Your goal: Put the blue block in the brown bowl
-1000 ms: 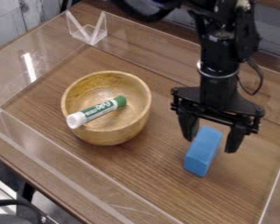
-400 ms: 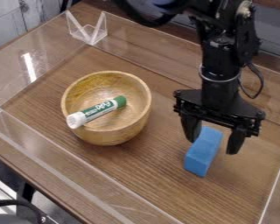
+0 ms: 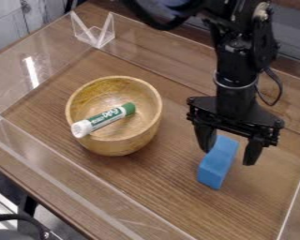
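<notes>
Gripper (image 3: 228,150) at right of frame — jaws wide, straddling blue block (image 3: 217,164), not clamped; brown bowl (image 3: 115,115) left of centre.

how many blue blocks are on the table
1. The block stands on the table right of the bowl, under the open hand. None seems hidden.

Black arm upright, gripper (image 3: 229,150) pointing straight down, jaws spread wide.

The claw (image 3: 232,148) hides the blue block's (image 3: 217,167) top edge.
</notes>
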Tool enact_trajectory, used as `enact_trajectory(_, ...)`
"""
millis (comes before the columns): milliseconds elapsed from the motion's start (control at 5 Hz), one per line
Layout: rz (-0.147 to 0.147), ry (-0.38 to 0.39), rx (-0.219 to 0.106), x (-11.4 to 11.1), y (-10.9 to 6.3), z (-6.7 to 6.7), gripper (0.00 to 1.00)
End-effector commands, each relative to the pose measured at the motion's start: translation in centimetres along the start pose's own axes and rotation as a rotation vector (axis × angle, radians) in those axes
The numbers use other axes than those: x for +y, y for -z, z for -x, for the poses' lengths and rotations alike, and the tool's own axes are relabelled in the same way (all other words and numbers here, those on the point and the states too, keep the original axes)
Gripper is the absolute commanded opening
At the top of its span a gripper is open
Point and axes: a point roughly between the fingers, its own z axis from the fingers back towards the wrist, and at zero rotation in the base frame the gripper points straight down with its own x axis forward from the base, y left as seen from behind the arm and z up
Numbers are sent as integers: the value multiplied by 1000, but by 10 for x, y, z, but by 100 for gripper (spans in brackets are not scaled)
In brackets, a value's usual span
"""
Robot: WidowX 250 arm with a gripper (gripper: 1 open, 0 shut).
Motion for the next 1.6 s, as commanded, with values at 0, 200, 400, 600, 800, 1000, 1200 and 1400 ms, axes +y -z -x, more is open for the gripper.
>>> enact_trajectory(0,13,-4,-27,0,-6,-6,100)
enact_trajectory(200,15,-4,-28,0,-6,-6,100)
enact_trajectory(400,16,-3,-30,1,-6,-7,100)
enact_trajectory(600,18,-3,-30,1,-6,-7,100)
enact_trajectory(800,11,-9,-25,3,0,-6,100)
enact_trajectory(1000,4,-17,-20,4,7,-6,100)
enact_trajectory(1200,-2,-24,-16,5,14,-6,100)
enact_trajectory(1400,-7,-31,-12,6,20,-5,100)
